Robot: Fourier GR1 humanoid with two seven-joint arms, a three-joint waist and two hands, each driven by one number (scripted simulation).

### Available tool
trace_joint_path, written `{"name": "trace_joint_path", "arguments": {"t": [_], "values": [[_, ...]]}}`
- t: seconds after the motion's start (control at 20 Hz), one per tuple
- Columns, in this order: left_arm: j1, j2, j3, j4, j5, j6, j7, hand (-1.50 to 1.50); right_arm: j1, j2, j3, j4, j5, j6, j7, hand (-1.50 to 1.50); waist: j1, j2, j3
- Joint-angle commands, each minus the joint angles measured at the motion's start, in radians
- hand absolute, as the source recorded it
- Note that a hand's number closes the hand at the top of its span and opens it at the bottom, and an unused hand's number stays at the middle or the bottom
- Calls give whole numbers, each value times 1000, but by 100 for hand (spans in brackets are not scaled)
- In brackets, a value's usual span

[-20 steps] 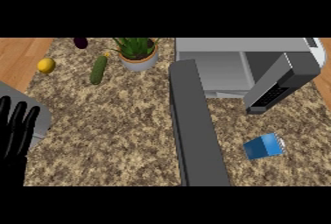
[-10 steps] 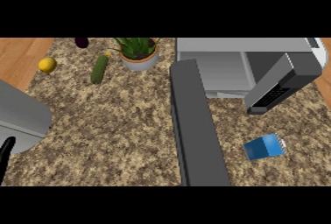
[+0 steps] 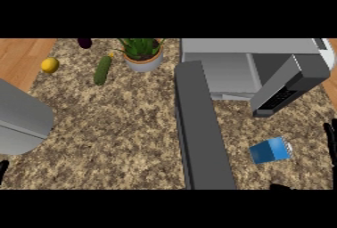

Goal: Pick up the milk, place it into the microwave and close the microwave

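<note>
- The left hand (image 3: 2,170) is showing only as a black sliver at the lower-left edge. Whether it is open or curled cannot be told.
- The right hand (image 3: 331,141) is being cut off by the right edge, with one more black tip poking up at the bottom edge. Its state cannot be told either.
- A dark purple thing (image 3: 85,42) is being clipped at the top, with too little showing to name it.
- A grey, rounded thing is standing on the counter at the left edge.
- The milk (image 3: 270,150) is lying on the counter, right of the long grey door (image 3: 201,133) and below the open microwave (image 3: 223,73). It is near the right hand but apart from it.
- A lemon (image 3: 50,65), a cucumber (image 3: 102,71) and a plant (image 3: 141,53) are sitting at the upper left, well apart from the milk.
- Against half a second ago, the right hand is newly coming into view, the left hand is sitting lower, and the milk is lying where it was.
</note>
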Motion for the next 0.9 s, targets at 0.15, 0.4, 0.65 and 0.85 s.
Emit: {"name": "trace_joint_path", "arguments": {"t": [0.15, 0.4, 0.65, 0.85], "values": [[117, -18, 35, -143, 140, -63, -14, -150, 14, 25, -26, 202, 69, -39, -125, -150, 5, -1, 0], [127, -16, 42, -106, 132, -84, -36, -150, -57, -12, -117, 493, 45, -34, -295, -150, 7, 2, 1], [146, -18, 54, -77, 147, -117, -89, -150, -30, -39, -125, 648, 62, 4, -444, -150, 2, 1, 1], [190, -3, 86, -146, 206, -120, -44, -150, -91, -62, -136, 793, 119, -37, -530, -150, 6, 3, 2]]}}
